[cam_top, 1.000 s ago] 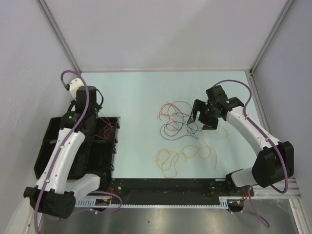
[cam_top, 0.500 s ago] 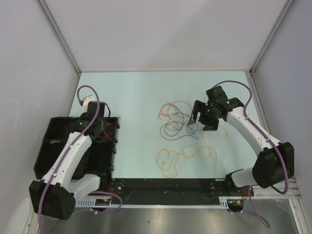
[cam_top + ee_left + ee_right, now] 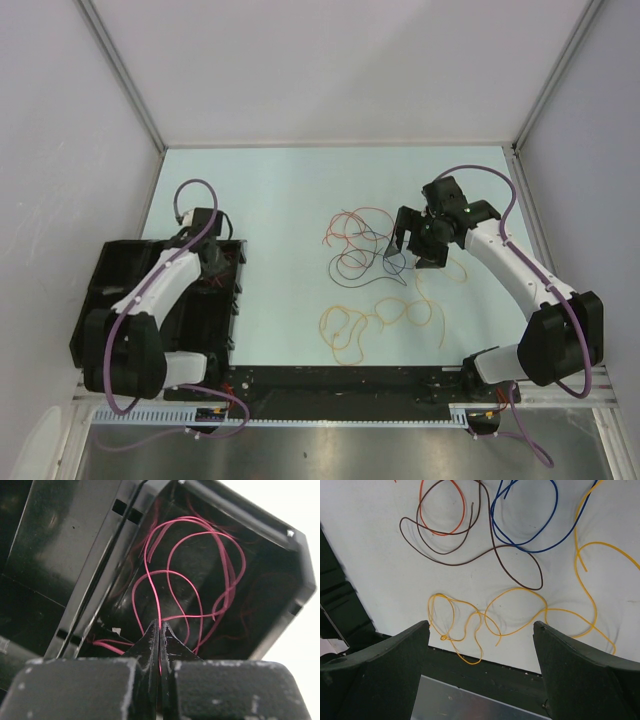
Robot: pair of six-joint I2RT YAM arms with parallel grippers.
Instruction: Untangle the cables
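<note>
- Far left: black bin (image 3: 100, 290) with dividers. The left gripper (image 3: 159, 632) is down inside a compartment on the bin's right side, jaws pressed together and pinching a strand of the pink-red cable (image 3: 162, 571). The cable lies in loose loops in that compartment.
- Centre of the table (image 3: 260, 190): the other cables lie in a loose sprawl. The orange-red cable (image 3: 440, 534) is farthest from the arm bases, the brown cable (image 3: 492, 540) and blue cable (image 3: 532, 551) cross in the middle, and the yellow cable (image 3: 517, 589) curls nearest the bases.
- Right: the right gripper (image 3: 415, 245) hovers over the sprawl's right side, fingers spread wide, nothing between them.
- Handling, my judgement: the wire is thin, light and springy, so loops will likely drag their neighbours when lifted.
- Best hold is probably a free end or an outer loop clear of any crossing. The brown-blue overlap looks the likeliest place to snag.
</note>
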